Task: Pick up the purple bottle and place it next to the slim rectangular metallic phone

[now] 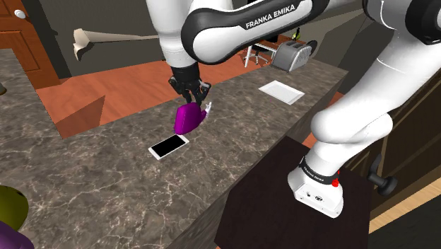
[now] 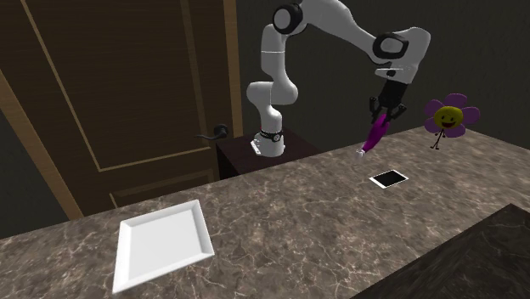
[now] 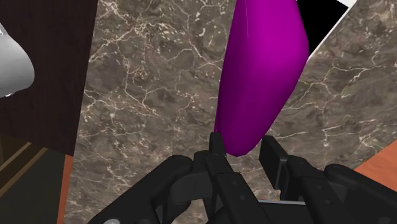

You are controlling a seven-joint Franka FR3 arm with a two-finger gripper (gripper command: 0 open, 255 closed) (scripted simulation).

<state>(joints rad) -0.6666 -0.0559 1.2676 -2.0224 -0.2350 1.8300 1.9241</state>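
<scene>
We see a Franka arm (image 1: 353,117) of rounded, glossy white shells, broken by dark joint bands (image 1: 203,30), one carrying "FRANKA EMIKA" in white capitals. At its foot, a black collar (image 1: 314,170) with small white lettering and a red dot (image 1: 334,182) tops a white base flange (image 1: 318,199) pierced by small dark holes. Its gripper (image 1: 192,95) is all black, blocky and angular.

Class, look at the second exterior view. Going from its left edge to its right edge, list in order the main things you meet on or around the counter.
plate → stand → bottle → phone → flower toy
</scene>
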